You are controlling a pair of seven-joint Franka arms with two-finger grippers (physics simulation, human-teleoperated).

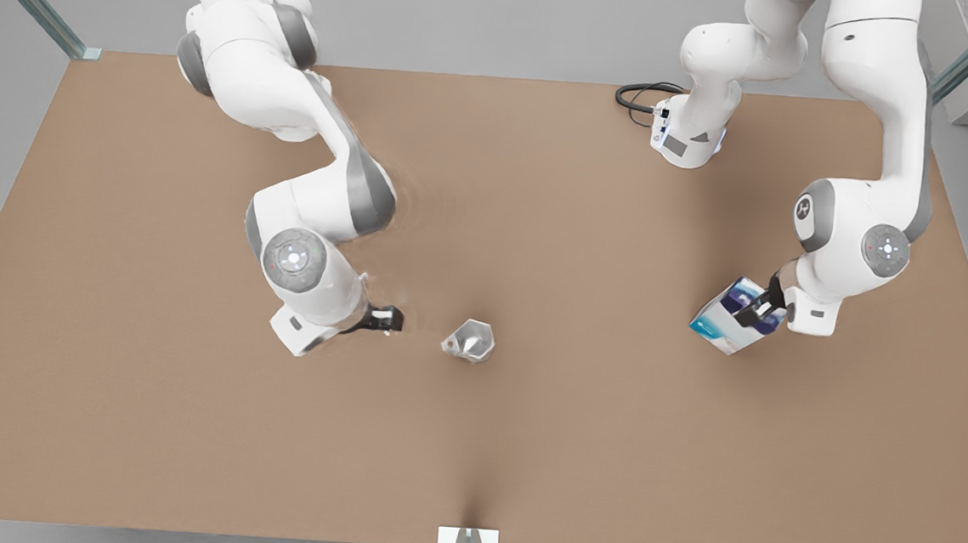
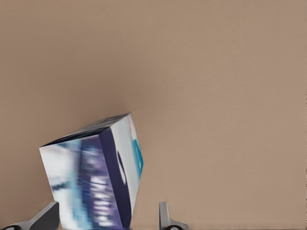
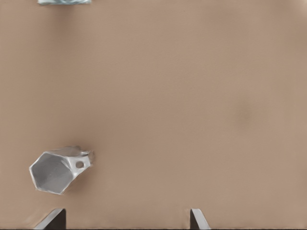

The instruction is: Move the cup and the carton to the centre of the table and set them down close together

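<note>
The silvery faceted cup (image 1: 469, 340) sits on the tan table (image 1: 184, 421) near its middle, its mouth and small handle clear in the right wrist view (image 3: 53, 171). My right gripper (image 1: 387, 320) (image 3: 125, 213) hangs open just to the front view's left of the cup, apart from it. On the front view's right, my left gripper (image 1: 760, 312) (image 2: 106, 211) is open around the blue, white and teal carton (image 1: 728, 316) (image 2: 96, 177). The carton stands on the table.
An arm base (image 1: 687, 141) with a black cable (image 1: 637, 95) stands at the table's far edge. A white bracket (image 1: 468, 539) marks the middle of the near edge. Bare tabletop lies between the cup and the carton.
</note>
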